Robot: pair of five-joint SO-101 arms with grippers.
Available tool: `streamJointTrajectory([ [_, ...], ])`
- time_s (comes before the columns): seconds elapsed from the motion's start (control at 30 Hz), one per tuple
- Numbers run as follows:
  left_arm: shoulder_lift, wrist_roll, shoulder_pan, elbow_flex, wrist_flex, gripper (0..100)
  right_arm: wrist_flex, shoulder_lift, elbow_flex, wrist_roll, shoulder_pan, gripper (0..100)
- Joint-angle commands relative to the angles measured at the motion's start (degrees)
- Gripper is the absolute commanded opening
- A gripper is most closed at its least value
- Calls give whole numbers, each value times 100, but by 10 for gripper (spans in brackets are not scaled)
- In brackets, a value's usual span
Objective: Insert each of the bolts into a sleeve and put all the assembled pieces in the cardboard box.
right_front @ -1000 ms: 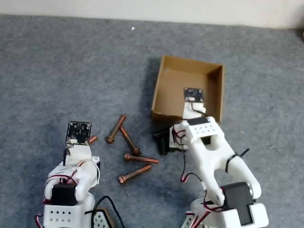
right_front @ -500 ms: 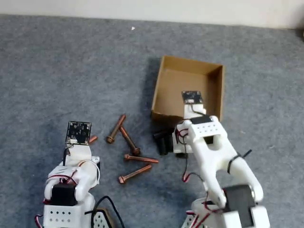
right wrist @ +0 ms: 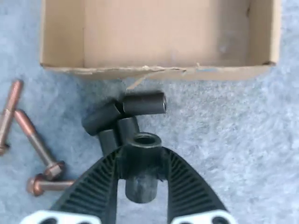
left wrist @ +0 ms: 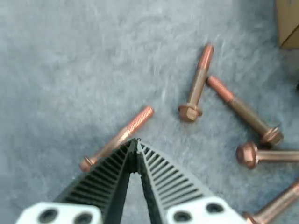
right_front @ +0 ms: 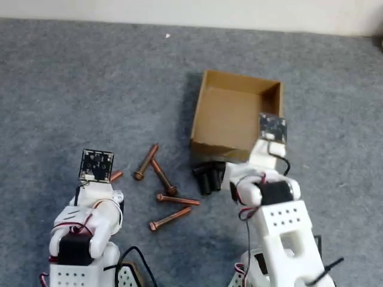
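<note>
Black sleeve clamped bore-up in our right gripper; we should open the closed, empty left gripper and take its three-o'clock bolt mid-shank.

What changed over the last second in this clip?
The right arm rose and turned by the cardboard box front wall, uncovering the loose sleeves. The right gripper now holds one sleeve upright. The left arm began to rise; the bolts and box kept their places.
</note>
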Motion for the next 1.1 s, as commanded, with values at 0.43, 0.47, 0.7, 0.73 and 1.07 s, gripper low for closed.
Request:
streamJointTrajectory([
  [0.43,3371,-510,1024,-2905,1037,7,-1086,-866,1042,-404,593,4],
  [0.47,3688,-519,1112,-3002,1029,7,-1086,-875,1042,-404,593,4],
  [0.7,5103,-554,1200,-3486,1002,7,-1086,-866,1051,-404,593,4],
  [0.73,5218,-615,1191,-3538,1002,7,-1086,-857,1051,-404,593,4],
  [1.07,6299,-1081,1015,-4224,888,134,-1086,-857,1051,-404,593,4],
])
